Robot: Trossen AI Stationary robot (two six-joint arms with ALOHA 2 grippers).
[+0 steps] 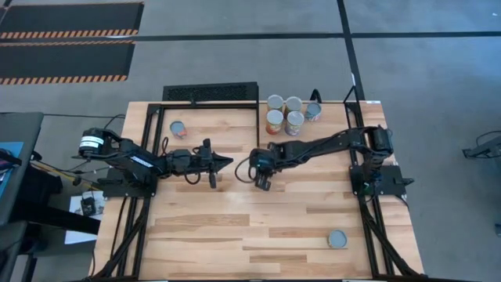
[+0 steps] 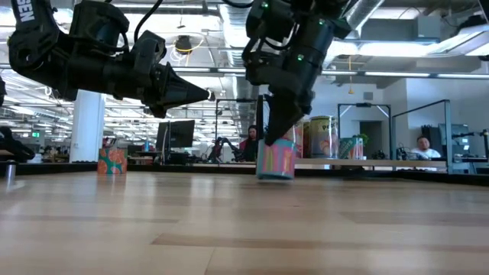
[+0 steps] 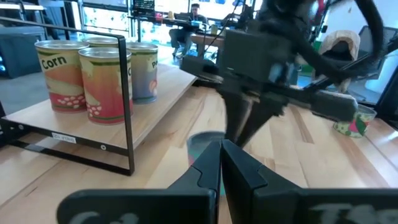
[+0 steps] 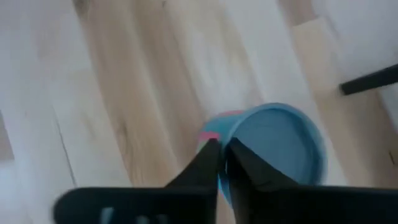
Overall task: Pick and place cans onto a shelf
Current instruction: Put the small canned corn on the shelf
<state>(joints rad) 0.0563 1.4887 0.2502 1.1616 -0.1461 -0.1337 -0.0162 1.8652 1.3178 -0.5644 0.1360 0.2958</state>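
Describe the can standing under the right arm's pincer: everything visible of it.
The can is a small cylinder standing upright on the wooden table, near its middle. Its label is patterned in pink and teal, and its flat top looks blue-grey with a raised rim. The right pincer points down at the edge of its top, fingers close together and not around it. Whether the tips touch the rim cannot be told. Nothing else touches it.

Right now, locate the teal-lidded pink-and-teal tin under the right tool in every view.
High: hidden beneath the dark right tool, wooden table centre.
Low: centre, pink-and-teal tin under that tool.
Left wrist: centre, behind the shut left tool.
Right wrist: right of centre, teal lid up.
Landmark: cluster of labelled cans, except right wrist.
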